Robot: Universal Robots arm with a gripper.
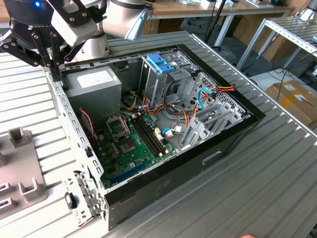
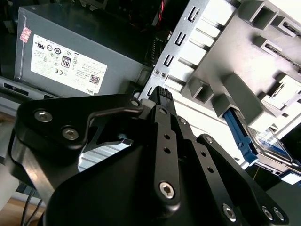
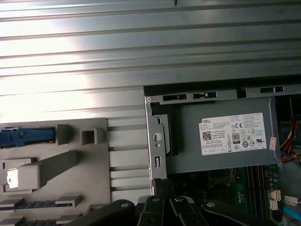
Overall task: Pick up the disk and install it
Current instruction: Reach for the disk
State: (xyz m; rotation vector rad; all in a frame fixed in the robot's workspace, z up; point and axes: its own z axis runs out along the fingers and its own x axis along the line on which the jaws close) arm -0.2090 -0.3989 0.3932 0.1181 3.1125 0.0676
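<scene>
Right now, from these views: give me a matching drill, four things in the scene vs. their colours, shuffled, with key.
Things:
1. power supply
2. motherboard
3. cage-top bracket
4. pincer

Colours:
A. blue
B. black
C. green
D. grey with a white label

Pairs: 1-D, 2-C, 3-A, 4-B

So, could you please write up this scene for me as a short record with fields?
gripper: above the case's rear edge, next to the power supply
disk: in the grey fixture outside the case, apart from the gripper
computer case: open, on the ribbed table
drive cage: inside the case, with the blue bracket on top
task state: disk not picked up
</scene>
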